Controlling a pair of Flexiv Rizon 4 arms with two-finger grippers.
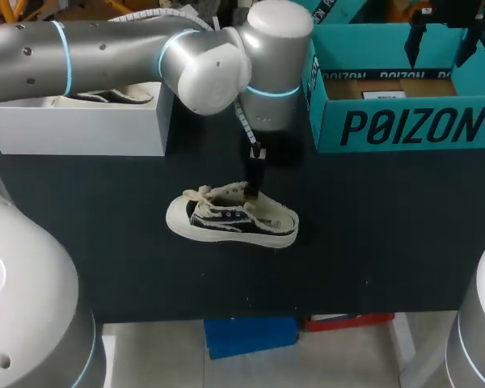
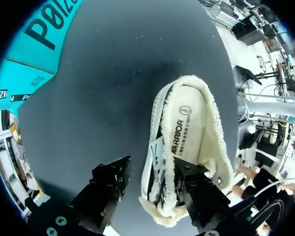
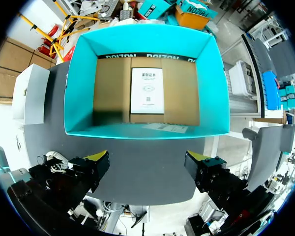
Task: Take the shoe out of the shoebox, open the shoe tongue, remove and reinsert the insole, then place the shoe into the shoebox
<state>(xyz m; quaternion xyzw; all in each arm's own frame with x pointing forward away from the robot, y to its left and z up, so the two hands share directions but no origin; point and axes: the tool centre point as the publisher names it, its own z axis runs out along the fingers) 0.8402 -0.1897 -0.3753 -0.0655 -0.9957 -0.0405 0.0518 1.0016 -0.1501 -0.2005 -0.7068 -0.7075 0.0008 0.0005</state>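
Left pincer [image 2: 151, 169] open, not clamped: one finger inside the shoe [image 2: 189, 123], the other outside its side wall. Shoe lies on the worktop [image 2: 113, 98]. Right pincer [image 3: 146, 162] wide open, empty, over the teal shoebox [image 3: 78, 83].

Shoe [image 2: 160, 162] lies on the table [image 2: 113, 98], insole [image 2: 187, 128] in place, fleecy lining [image 2: 215, 123] round it. Left gripper [image 2: 150, 172] partly open: one finger inside at the heel, the other outside, clear of the sidewall. Teal box [image 2: 34, 59] beyond the heel.

Bright, even light gleams on the left arm [image 1: 202, 69]; table [image 1: 388, 234] shadows faint.
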